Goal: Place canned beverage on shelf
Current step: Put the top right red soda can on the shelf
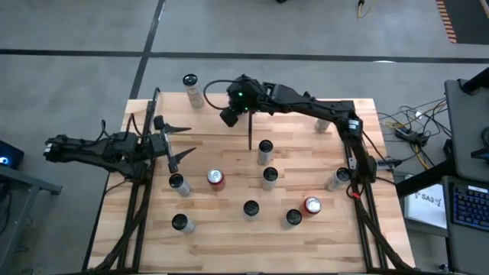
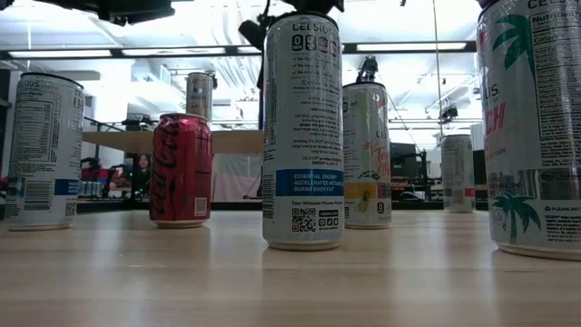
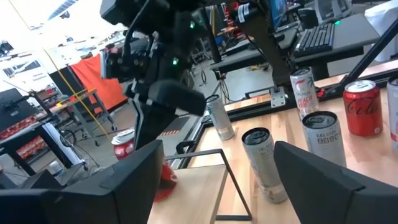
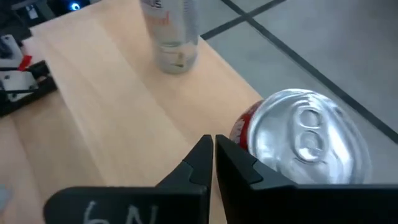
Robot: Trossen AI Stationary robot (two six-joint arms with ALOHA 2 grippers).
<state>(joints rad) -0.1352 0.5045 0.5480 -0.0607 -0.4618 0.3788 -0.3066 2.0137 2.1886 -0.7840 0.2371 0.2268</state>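
Observation:
A red can with a silver top (image 4: 298, 140) stands upright on the shelf (image 4: 112, 93), near its edge. My right gripper (image 4: 213, 144) is shut just beside that can and slants down over the shelf (image 1: 200, 124). In the high view the right gripper (image 1: 229, 116) hides the red can. A tall silver can (image 4: 171, 34) stands on the shelf's far left corner (image 1: 191, 85). My left gripper (image 1: 177, 141) waits open and level at the table's left side. Nothing is between the left gripper's fingers (image 3: 211, 180). My right gripper is shut, and the outer side of one finger (image 4: 239, 165) is close against the red can's upper wall (image 4: 244, 132). Whether it touches the can I cannot tell. The can stands upright on the shelf on its own base.
Several cans stand on the tabletop toward the near side, among them a silver one (image 1: 265, 150) and two red ones (image 1: 216, 179) (image 1: 312, 205). A thin black shelf post (image 1: 250, 131) rises beside the right gripper. In the low view a tall white can (image 2: 302, 127) stands closest.

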